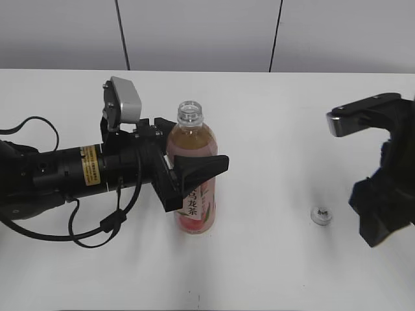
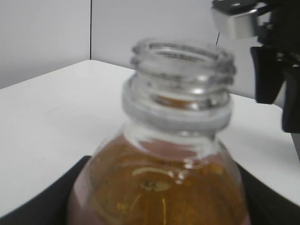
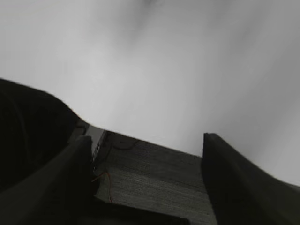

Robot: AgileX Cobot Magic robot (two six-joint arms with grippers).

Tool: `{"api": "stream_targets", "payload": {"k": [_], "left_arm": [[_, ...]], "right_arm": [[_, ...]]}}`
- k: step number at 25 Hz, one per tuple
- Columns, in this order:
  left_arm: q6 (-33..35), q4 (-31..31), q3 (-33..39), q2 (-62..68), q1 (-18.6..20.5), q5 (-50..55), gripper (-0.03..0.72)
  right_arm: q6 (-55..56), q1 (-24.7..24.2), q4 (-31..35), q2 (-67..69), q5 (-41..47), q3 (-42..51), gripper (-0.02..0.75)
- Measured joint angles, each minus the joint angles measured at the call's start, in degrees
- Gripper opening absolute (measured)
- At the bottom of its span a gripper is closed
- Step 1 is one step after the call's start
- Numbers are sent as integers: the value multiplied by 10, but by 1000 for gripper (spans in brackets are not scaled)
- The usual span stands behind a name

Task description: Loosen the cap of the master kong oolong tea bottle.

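1. Master kong oolong tea bottle (image 1: 192, 175): stands upright on the white table (image 1: 272, 259); amber tea inside, pink label with a white strip of black characters; the neck is open, threads bare, no closure on it

2. Bottle neck, left wrist view (image 2: 180, 82): clear threaded mouth and collar ring seen close up, tea level just below the shoulder; slightly blurred

3. Cap (image 1: 320, 215): small, white, round, lying on the table well to the right of the bottle, apart from it and touching nothing else

4. Left gripper (image 1: 192, 176): reaches in sideways from the left of the bottle; its black fingers (image 1: 204, 166) sit on either side of the bottle's body at label height, clamped against it; a grey camera block sits on top of the wrist

5. Left arm (image 1: 58, 175): black, lying low along the table to the left of the bottle, with a yellow sticker and loose black cable

6. Right gripper (image 3: 145, 183): raised to the right of the cap and clear of it; fingers spread wide apart with nothing between them

7. Wall (image 1: 207, 32): pale grey panels behind the bottle
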Motion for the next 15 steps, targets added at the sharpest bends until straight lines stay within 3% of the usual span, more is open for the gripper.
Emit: {"api": "stream_targets", "payload": {"k": [9, 15], "left_arm": [[0, 1, 0, -1, 0, 3, 588], [0, 1, 0, -6, 0, 4, 605]], "right_arm": [[12, 15, 7, -245, -6, 147, 543], [13, 15, 7, -407, -17, 215, 543]]}}
